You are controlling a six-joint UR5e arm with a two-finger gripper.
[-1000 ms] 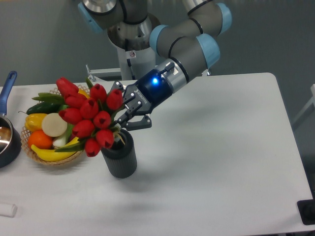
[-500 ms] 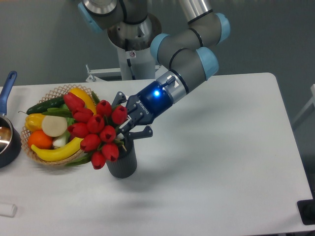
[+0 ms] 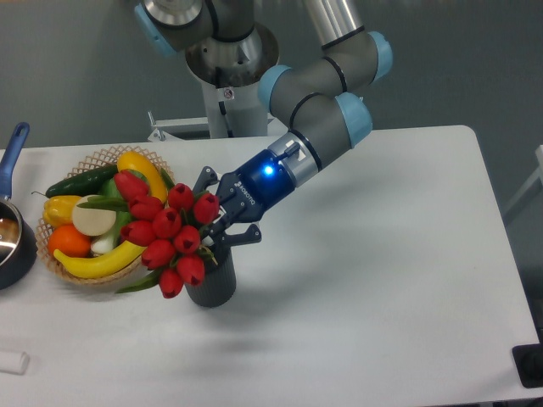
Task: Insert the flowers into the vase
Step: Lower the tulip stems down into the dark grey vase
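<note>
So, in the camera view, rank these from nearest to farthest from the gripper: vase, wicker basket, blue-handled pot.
1. vase: just below the gripper.
2. wicker basket: to the left in the image, behind the flowers.
3. blue-handled pot: at the far left edge.

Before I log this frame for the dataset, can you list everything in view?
flowers: one bunch, red buds with green leaves, leaning left over the vase mouth
vase: one, dark grey, on the table by the basket
wicker basket: one, tan, left side, holding fruit and vegetables
pot: one, dark with blue handle, at the left edge
white object: one, at the lower left edge
table: one, white
gripper: one, black, at the stems above the vase
</note>
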